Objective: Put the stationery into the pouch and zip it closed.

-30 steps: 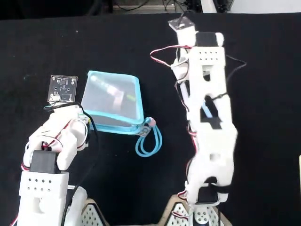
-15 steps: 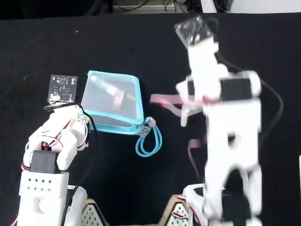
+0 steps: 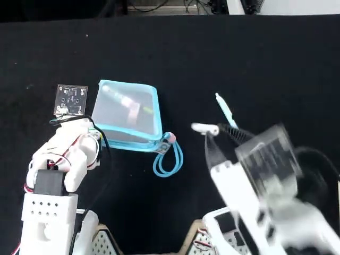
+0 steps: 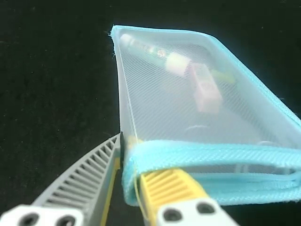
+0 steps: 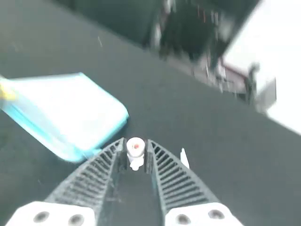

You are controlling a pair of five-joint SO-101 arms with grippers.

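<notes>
A light blue mesh pouch point(image 3: 127, 112) lies left of the table's middle, with a pen and a pink eraser inside point(image 4: 202, 87). My left gripper point(image 4: 129, 181) is shut on the pouch's near left corner point(image 3: 94, 137). A blue cord loop point(image 3: 169, 158) trails from the pouch's near right corner. My right gripper point(image 5: 135, 157) is shut on a small white stick point(image 5: 135, 151), held above the table to the right of the pouch point(image 3: 204, 128). A light blue pen point(image 3: 225, 110) lies on the cloth just beyond it.
The black cloth point(image 3: 276, 69) covers the table, with open room at the far side and right. Both arm bases point(image 3: 106, 241) stand at the near edge. Cables and gear point(image 3: 159, 6) sit beyond the far edge.
The right arm pulled back from its far stretch over the table toward the near edge, carrying the white stick. The light blue pen came into clearer sight. The left arm and pouch stayed still.
</notes>
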